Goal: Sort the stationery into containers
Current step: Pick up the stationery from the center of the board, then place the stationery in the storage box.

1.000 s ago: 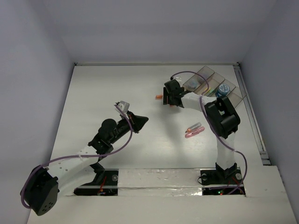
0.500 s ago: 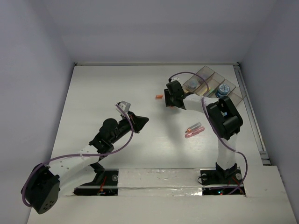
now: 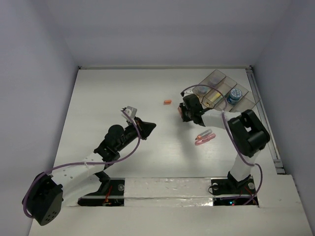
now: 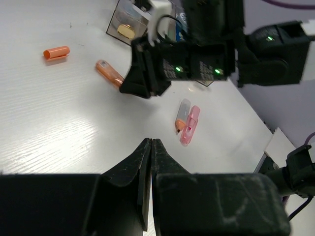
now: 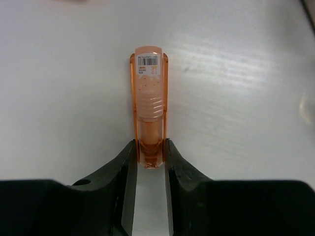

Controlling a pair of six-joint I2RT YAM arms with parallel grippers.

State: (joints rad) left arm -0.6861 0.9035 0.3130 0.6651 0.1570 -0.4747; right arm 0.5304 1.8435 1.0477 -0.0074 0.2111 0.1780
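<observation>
The right gripper [image 5: 149,150] is pinching the near end of the orange stick [image 5: 148,98], one finger flush on each side. The stick points straight out from the wrist, barcode label at the far tip. Can't tell if it is lifted or lying on the table [image 3: 108,98]. It's in the right half of the table, toward the far edge, just left of the bins [image 3: 224,88], which sit in the far right corner. A blue roll [image 3: 235,96] is in one bin. An orange stub [image 3: 167,102] lies loose to the left of the right gripper, apart from it. A clear-orange stick [image 4: 182,114] and a pink stick [image 4: 190,125] lie side by side, touching, closer to the near edge. The left gripper [image 4: 150,147] is over mid-table, jaws pressed together, holding nothing.
</observation>
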